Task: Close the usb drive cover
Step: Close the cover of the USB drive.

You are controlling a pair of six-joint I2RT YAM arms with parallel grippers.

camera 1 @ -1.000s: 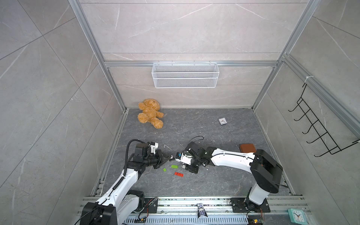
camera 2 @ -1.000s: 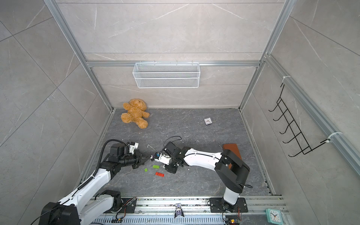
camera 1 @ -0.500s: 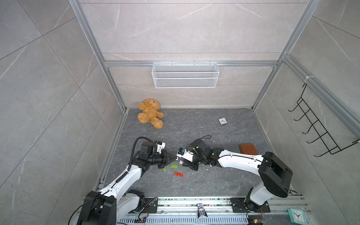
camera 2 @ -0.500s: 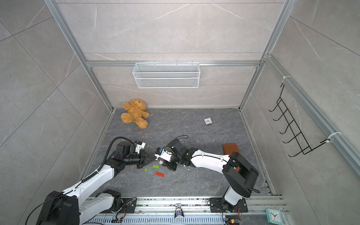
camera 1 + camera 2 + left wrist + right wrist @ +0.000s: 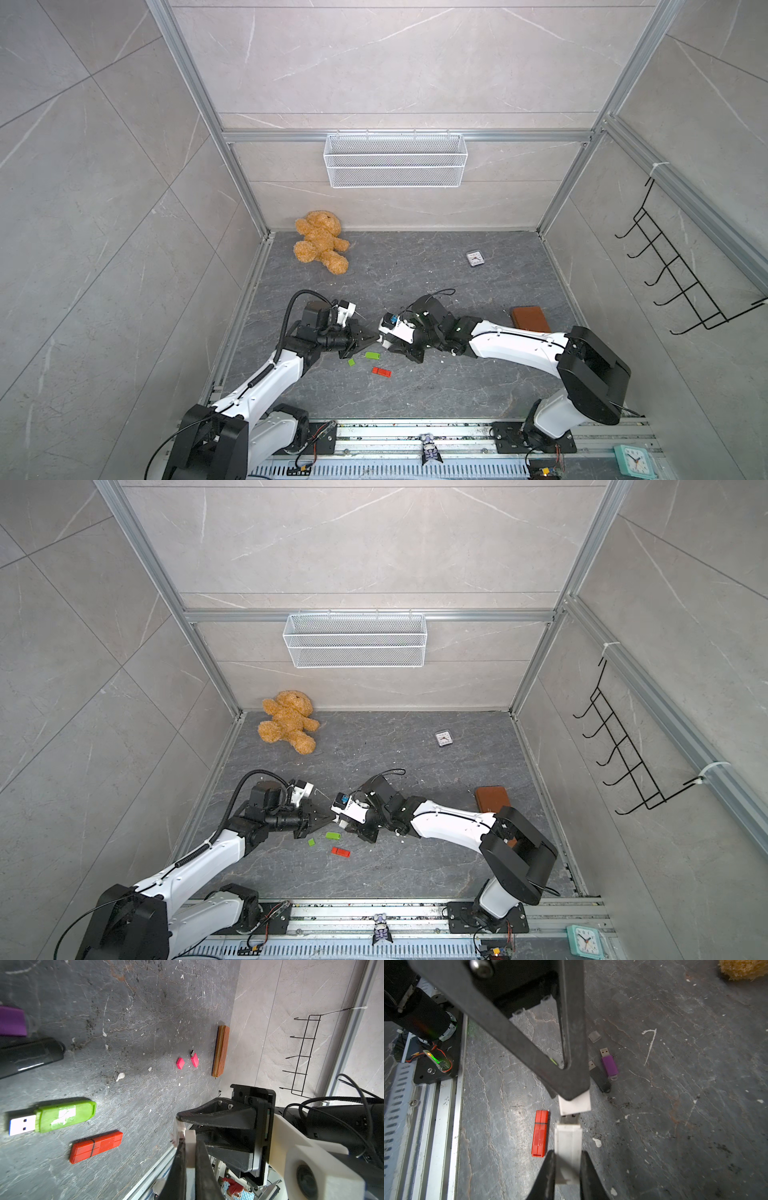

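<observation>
Toward seven o'clock from the middle of the table [image 5: 415, 395], about a hand's width above its surface, the two arms meet tip to tip. The right pincer [image 5: 567, 1154] is closed nearly all the way on the rear half of the white usb drive [image 5: 568, 1142], one finger on each long side, so the metal plug [image 5: 569, 1119] points free at the cover [image 5: 574, 1103]. The left pincer [image 5: 190, 1147] is likewise almost fully closed, gripping that white cover by its flat faces. The plug's tip sits right at the cover's mouth; whether it has entered I cannot tell.

Both pieces look like small, light, hard plastic shells with smooth sides, so they will likely slip or swivel between the fingers if pushed off-axis. The cover is hollow and may pinch slightly under a hard squeeze. The present holds seem sensible: drive body well behind the plug, cover at its closed end, mouth unobstructed. A straight, gentle push along the plug's line should seat it; a skewed one risks jamming.

No brand or lettering is readable on the drive or cover. At six o'clock from the meeting point lies a green drive [image 5: 62, 1114] with a scuffed pale patch but no legible text, and beyond it a red drive [image 5: 96, 1146], plain.
</observation>
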